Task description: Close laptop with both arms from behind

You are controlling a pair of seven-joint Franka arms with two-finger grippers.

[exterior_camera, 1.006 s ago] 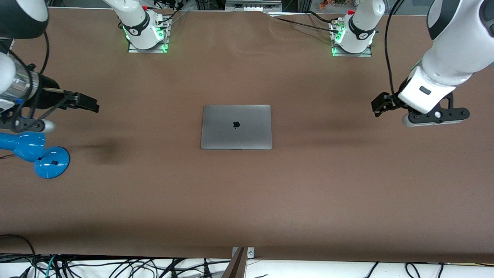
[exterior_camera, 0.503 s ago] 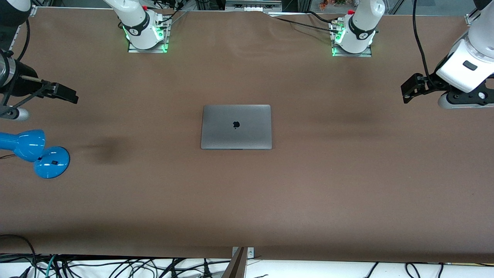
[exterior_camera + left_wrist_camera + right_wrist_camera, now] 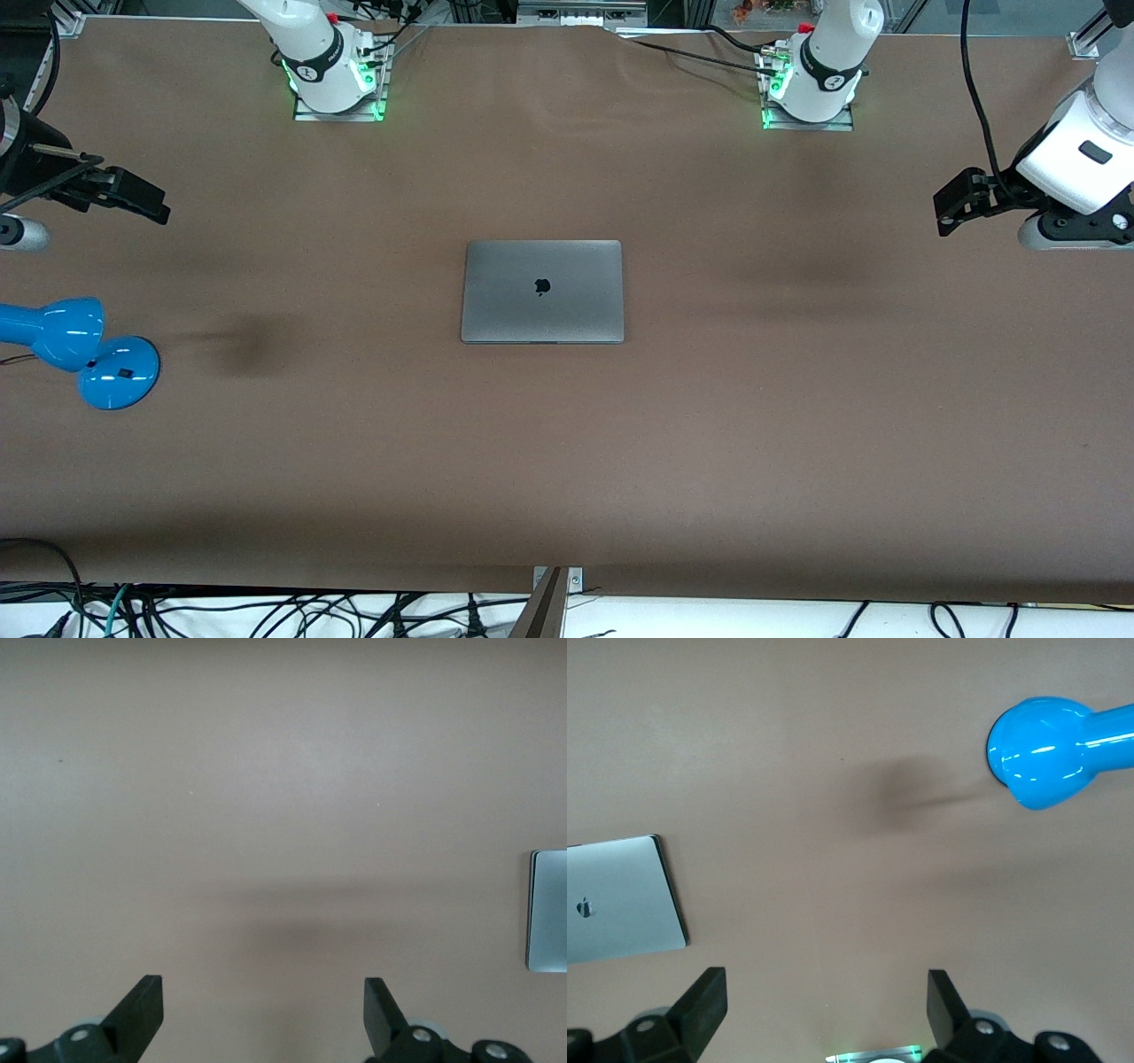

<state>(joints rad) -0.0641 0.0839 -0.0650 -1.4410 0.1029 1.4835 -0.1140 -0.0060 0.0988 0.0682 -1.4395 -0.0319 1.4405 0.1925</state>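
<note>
Hands both spread wide: left hand (image 3: 952,206) and right hand (image 3: 133,197) have drawn farther from the shut laptop (image 3: 542,291) between them.

Laptop (image 3: 549,910) cut by left wrist view's edge, only a strip showing. Blue lamp (image 3: 66,341): neck runs off the front view's edge. Both arms mostly out of frame; fingertips alone show in wrist views.
</note>
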